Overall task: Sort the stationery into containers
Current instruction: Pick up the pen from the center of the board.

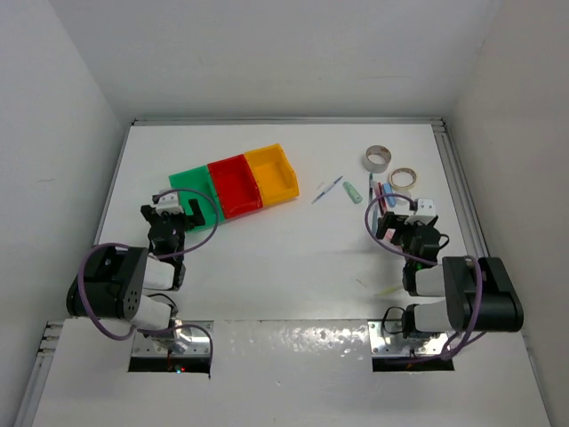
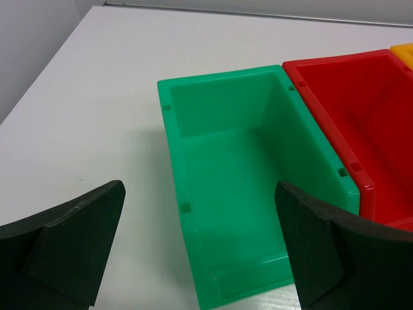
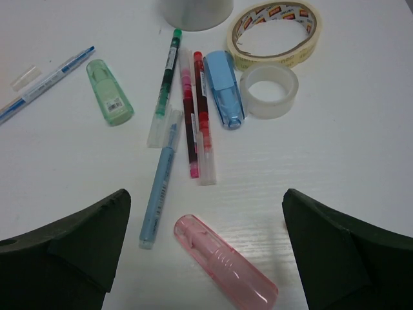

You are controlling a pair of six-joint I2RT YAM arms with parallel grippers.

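Crowding is judged the chief hazard. In the right wrist view the stationery is bunched at the centre and upper right of the frame: two red pens (image 3: 201,123) are laid side by side, flanked closely by a green pen (image 3: 166,77) and a blue pen (image 3: 160,194), while a blue stick (image 3: 224,87) is set just beside a clear tape roll (image 3: 270,90) below a tan tape roll (image 3: 274,32). The right hand (image 3: 205,200) is held spread and empty over a pink stick (image 3: 226,261) at lower centre. A neighbouring pen could be caught or flicked, or the rounded stick squeezed out. The left hand (image 2: 199,190), also spread and empty, is poised over the green bin (image 2: 310,148). If it is lowered carelessly, the joined bins, the red bin (image 2: 348,110) included, could be shoved across the bench (image 2: 97,97).
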